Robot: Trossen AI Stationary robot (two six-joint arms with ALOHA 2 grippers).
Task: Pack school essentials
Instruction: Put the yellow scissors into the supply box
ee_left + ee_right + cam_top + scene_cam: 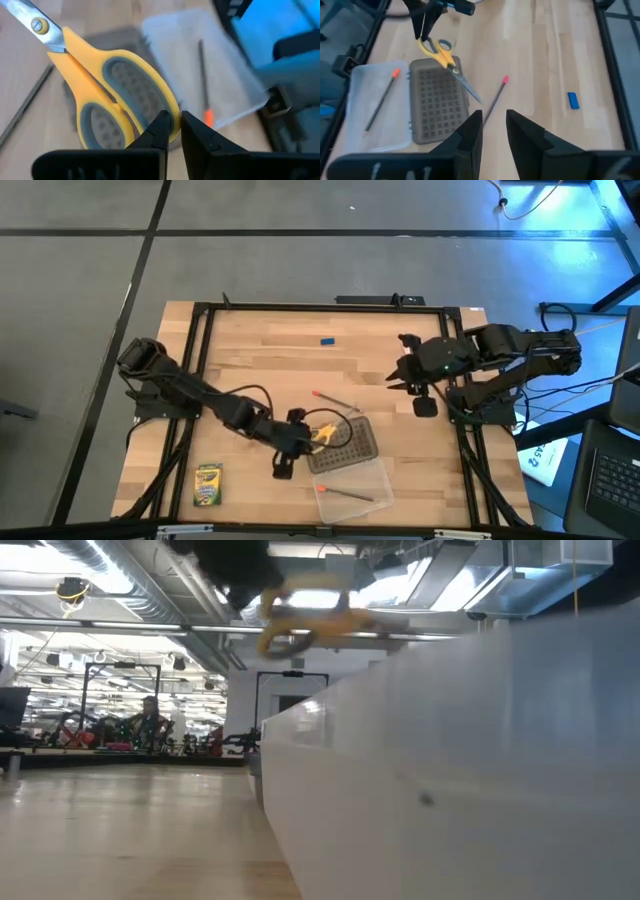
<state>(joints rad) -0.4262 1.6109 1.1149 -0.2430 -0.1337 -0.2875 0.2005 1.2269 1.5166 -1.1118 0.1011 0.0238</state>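
While left claw (172, 131) grips scissors (95, 95) by handle rim, blades hang free: light, stiff, slippery plastic. Right claw (494, 131) released, idle.

Yellow-handled scissors (107, 97) aloft, pencil (347, 494) in case.

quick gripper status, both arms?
Left gripper: shut on the yellow-handled scissors, held above the grey dotted lid.
Right gripper: open, holding nothing, above bare table.
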